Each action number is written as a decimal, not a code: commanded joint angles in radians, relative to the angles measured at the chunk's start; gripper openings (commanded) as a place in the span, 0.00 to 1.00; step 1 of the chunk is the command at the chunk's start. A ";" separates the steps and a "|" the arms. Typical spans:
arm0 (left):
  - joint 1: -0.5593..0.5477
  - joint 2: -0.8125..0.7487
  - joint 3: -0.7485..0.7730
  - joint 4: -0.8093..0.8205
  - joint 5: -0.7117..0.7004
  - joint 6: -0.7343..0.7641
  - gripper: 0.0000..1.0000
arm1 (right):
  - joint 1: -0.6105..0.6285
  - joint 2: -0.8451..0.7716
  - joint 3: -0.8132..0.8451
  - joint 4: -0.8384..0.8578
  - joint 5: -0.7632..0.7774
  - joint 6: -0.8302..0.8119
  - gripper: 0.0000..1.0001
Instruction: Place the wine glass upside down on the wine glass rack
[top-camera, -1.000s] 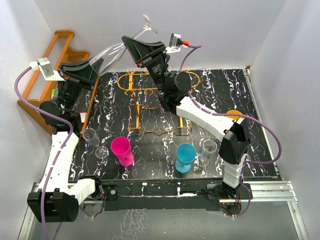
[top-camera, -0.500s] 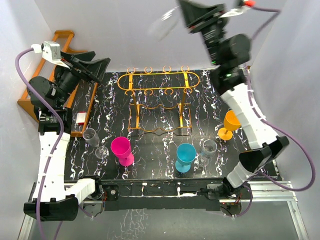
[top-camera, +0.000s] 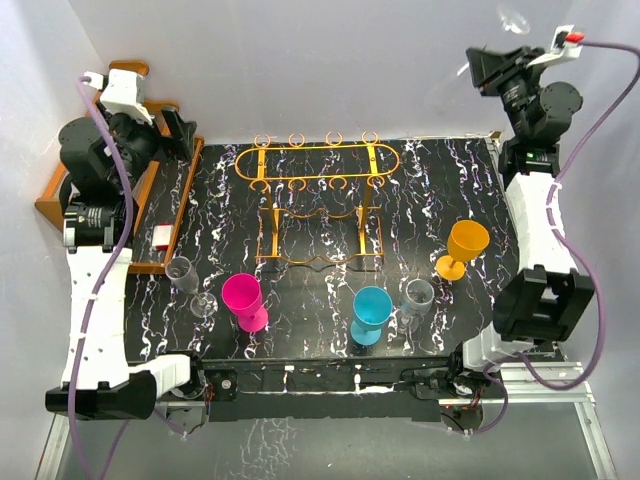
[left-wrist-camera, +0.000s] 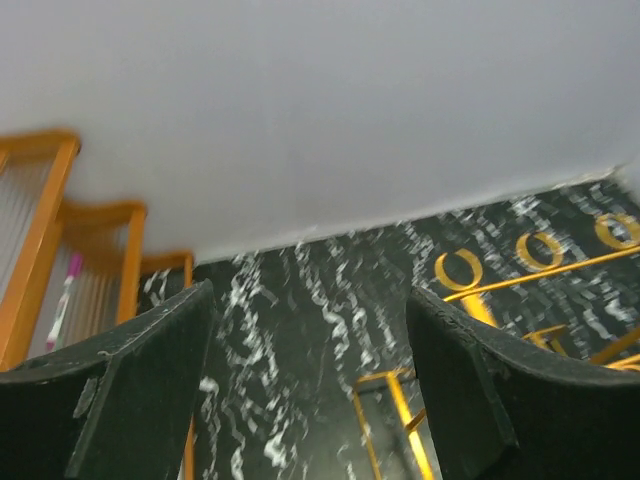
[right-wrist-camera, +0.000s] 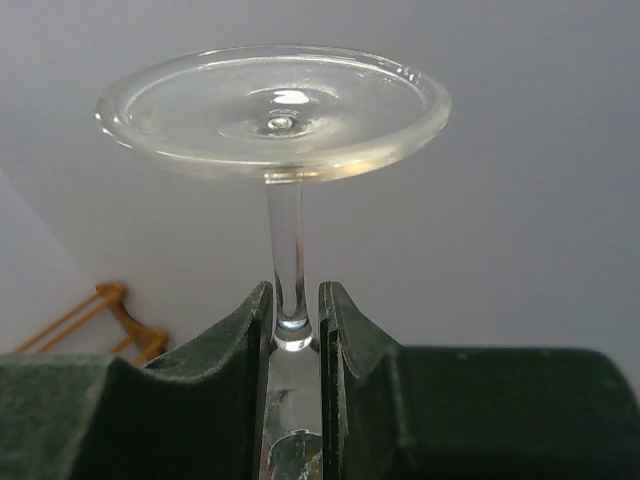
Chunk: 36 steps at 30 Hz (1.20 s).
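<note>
- At your far left, the brown wooden rack leans against the left wall, beside the edge of the black marbled worktop.
- Your left end effector is raised in front of that rack. It is released, with its two fingers spread wide and nothing between them. Its wrist view looks down past the fingers at the worktop and one end of the wire rack.
- Near the front left of the worktop stands a clear glass, and a magenta goblet stands just to its right.
- The wine glass rack, made of orange-gold wire, stands at the middle back of the worktop. Nothing hangs from its ring loops or sits on its oval top frame.
- To the right of the magenta goblet along the front stand a cyan goblet and a greyish clear glass, close together.
- An orange goblet stands further right and a little further back.
- Your right end effector is lifted high at the far right corner, against the back wall. It is clenched on the stem of the wine glass.
- In the right wrist view the glass's round foot sits above the fingertips and its bowl is mostly hidden between the fingers. The glass is in the air, well apart from the wire rack and to the right of it.
</note>
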<state>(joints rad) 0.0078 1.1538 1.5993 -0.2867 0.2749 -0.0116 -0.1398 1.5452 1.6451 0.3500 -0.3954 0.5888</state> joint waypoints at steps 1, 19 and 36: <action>-0.003 -0.004 -0.016 -0.105 -0.135 0.084 0.75 | -0.021 0.052 -0.084 0.244 -0.277 -0.009 0.08; 0.012 -0.033 -0.008 -0.299 -0.357 0.259 0.85 | -0.005 0.177 -0.110 0.174 -0.533 -0.264 0.08; 0.052 -0.004 0.030 -0.357 -0.232 0.219 0.85 | 0.070 0.488 -0.005 0.609 -0.731 -0.158 0.08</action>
<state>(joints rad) 0.0441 1.1431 1.5913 -0.6167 0.0063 0.2161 -0.1051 2.0106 1.5513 0.8501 -1.0817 0.4210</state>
